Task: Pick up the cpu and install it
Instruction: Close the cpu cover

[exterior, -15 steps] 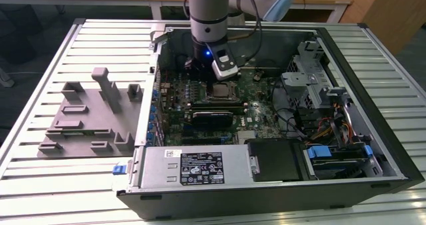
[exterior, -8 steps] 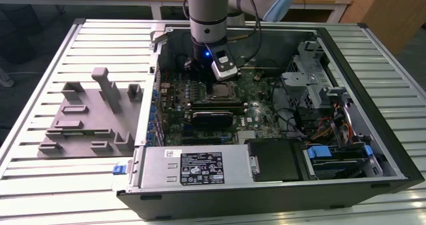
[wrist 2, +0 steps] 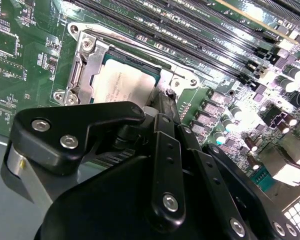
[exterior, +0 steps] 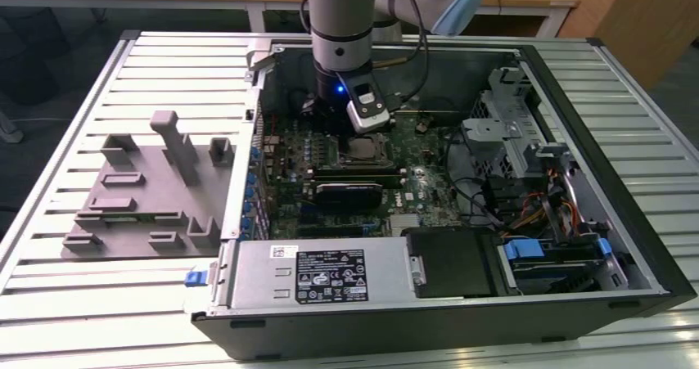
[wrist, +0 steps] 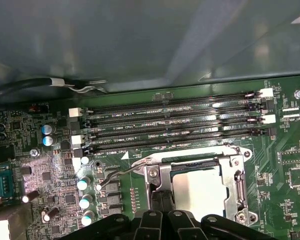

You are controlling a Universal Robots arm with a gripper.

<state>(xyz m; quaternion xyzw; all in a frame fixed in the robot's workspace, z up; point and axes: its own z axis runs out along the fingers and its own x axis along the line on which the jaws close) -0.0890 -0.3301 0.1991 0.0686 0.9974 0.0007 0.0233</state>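
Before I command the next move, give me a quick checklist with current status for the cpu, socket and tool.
1. cpu inside the socket frame: ok, in both wrist views.
2. cpu seated flat: cannot tell.
3. tool over the socket frame, at the cpu's edge: ok.
4. tool touching the cpu: cannot tell.
5. socket lever latched: cannot tell.
6. black cable lying away from the socket frame: ok.
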